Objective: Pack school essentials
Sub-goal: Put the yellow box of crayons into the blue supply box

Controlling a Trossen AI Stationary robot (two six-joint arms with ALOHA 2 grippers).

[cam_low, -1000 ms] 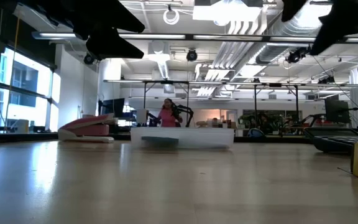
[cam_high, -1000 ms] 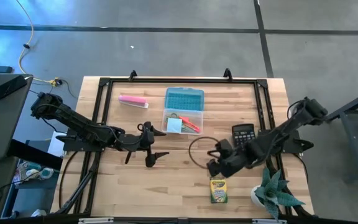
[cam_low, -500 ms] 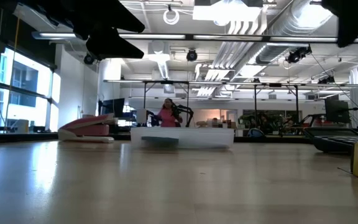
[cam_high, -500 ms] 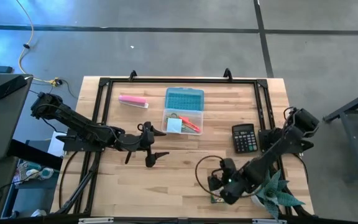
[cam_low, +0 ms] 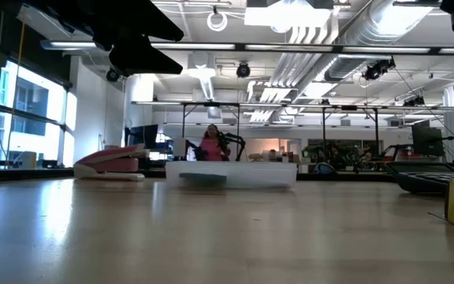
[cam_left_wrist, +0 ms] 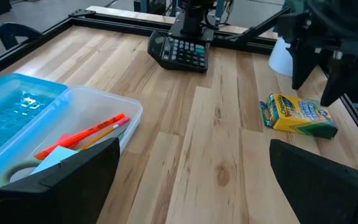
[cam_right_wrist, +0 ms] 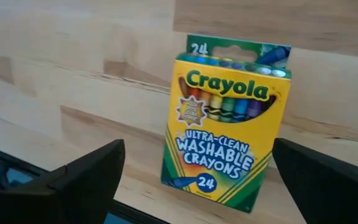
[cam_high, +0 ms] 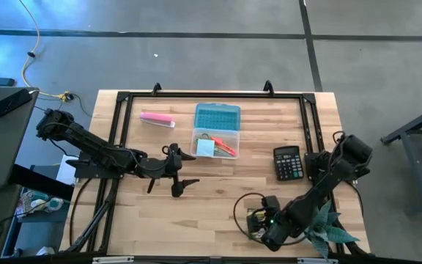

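- Wooden counter (cam_high: 204, 209) carries everything, with a black frame (cam_high: 211, 94) around its edges.
- Left arm reaches in from the counter's left edge; its left tool (cam_high: 176, 167) hangs over the boards left of centre, fingers spread wide with nothing between them.
- Pink bar (cam_high: 156, 118) lies near the far left part of the counter, apart from the rest.
- Clear plastic box (cam_high: 215, 143) sits at the far middle, its blue lid (cam_high: 217, 116) folded open behind it. Inside lie a light-blue note pad (cam_high: 205, 148), an orange marker (cam_high: 226, 147) and a thin pencil beside it; the left wrist view shows the marker (cam_left_wrist: 82, 137) lying beside the pad (cam_left_wrist: 58, 155).
- Black calculator (cam_high: 287, 161) lies right of the box, well apart from it.
- Yellow-green crayon box (cam_right_wrist: 225, 121) lies flat on the boards at the near right edge, label up, mostly hidden under the arm in the high view.
- Right tool (cam_high: 258, 224) hovers directly above the crayon box, fingers set wide to either side of it and not touching it.
- Potted plant (cam_high: 324, 227) stands at the near right corner, just beside the right arm.
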